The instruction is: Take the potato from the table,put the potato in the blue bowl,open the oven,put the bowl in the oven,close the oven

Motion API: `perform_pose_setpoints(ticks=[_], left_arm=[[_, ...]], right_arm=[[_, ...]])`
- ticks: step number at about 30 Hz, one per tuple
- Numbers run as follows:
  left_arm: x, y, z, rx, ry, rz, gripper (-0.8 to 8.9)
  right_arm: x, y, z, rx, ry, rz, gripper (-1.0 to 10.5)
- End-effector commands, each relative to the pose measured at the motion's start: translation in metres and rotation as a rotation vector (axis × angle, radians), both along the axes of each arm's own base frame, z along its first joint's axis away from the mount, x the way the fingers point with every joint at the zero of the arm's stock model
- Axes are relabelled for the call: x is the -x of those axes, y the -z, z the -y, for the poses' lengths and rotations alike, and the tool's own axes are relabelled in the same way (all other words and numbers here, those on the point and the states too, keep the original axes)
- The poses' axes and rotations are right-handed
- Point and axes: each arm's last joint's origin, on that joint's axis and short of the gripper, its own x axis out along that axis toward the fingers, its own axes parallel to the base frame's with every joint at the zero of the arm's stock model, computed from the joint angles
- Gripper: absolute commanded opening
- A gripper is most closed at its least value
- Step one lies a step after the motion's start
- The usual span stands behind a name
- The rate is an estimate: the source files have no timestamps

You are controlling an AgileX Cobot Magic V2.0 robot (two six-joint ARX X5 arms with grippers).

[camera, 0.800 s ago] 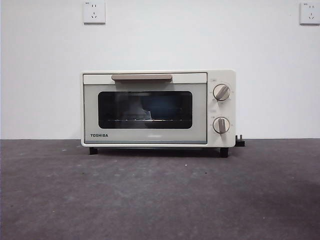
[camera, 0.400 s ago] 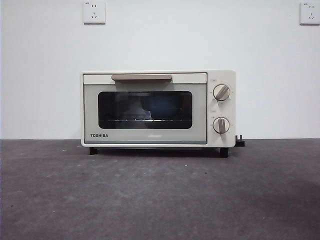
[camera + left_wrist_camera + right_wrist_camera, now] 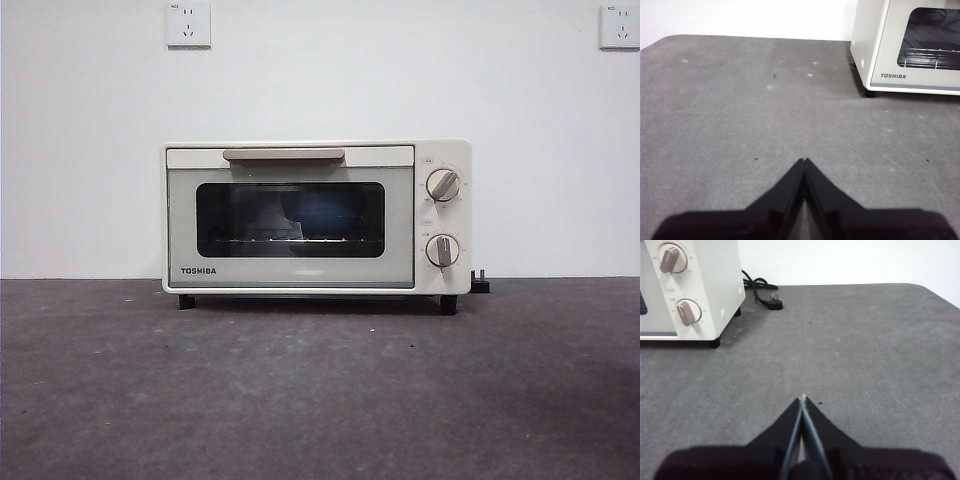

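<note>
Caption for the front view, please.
Closed oven on the table, something blue dimly visible behind its glass; no arms in view.

The worktop (image 3: pixel 320 390) is a matt dark grey, faintly mottled and slightly rough, with pale flecks in the left wrist view. The oven (image 3: pixel 316 217) has a smooth cream shell with a soft sheen, a dark glossy glass window (image 3: pixel 290 219), a matt beige handle (image 3: pixel 284 154), two beige knobs (image 3: pixel 443 185) that look like plastic, and a thin wire rack (image 3: pixel 931 58) of bright metal inside. Both the left hand (image 3: pixel 804 161) and the right hand (image 3: pixel 803 398) are matt black, and the cord (image 3: pixel 760 292) behind the oven is smooth black with a slight gloss.
</note>
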Motion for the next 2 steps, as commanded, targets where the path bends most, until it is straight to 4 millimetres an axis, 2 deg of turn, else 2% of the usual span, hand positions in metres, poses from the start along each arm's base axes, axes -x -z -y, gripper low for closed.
perform_pose_setpoints(ticks=[1,2], left_arm=[[-0.0005,0.0026,0.0000,0.006,-0.001,-0.002,-0.04],[-0.0005,0.0026,0.0000,0.006,-0.001,-0.002,-0.04]], right_arm=[[-0.0004,0.0025,-0.0001,-0.011,0.000,-0.001,0.0],[-0.0004,0.0025,-0.0001,-0.011,0.000,-0.001,0.0]])
